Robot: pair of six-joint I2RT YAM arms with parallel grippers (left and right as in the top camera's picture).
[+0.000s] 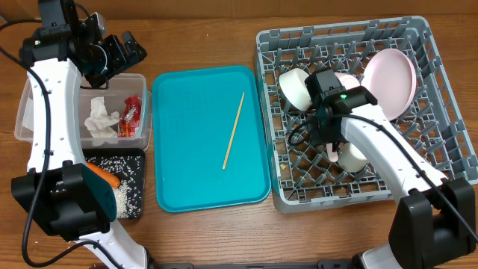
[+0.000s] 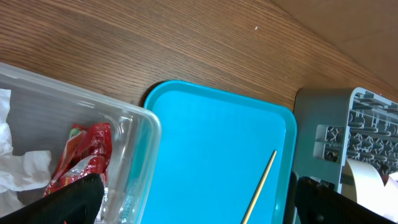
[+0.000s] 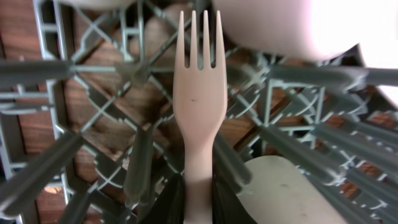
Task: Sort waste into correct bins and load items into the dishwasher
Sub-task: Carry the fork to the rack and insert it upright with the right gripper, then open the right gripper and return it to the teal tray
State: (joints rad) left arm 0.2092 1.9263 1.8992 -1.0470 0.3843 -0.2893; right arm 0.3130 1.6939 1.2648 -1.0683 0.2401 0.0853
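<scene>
Wood-grain worktop (image 1: 209, 239) carries everything, with the grey dish rack (image 1: 448, 119) as my landmark. Just left of the rack lies the teal tray (image 1: 194, 149). Well beyond that, the left claw (image 1: 123, 51) hangs fully spread and empty over the clear tub (image 1: 142, 81). Over the rack's middle, the right claw (image 3: 193, 199) is pinched tight on the pink fork (image 3: 199, 93) by its handle, tines toward the grid. I'd steer the tines between pegs, clear of the pink plate (image 1: 388, 78), and let go only once it's propped. One chopstick (image 1: 233, 131) lies on the tray.
</scene>
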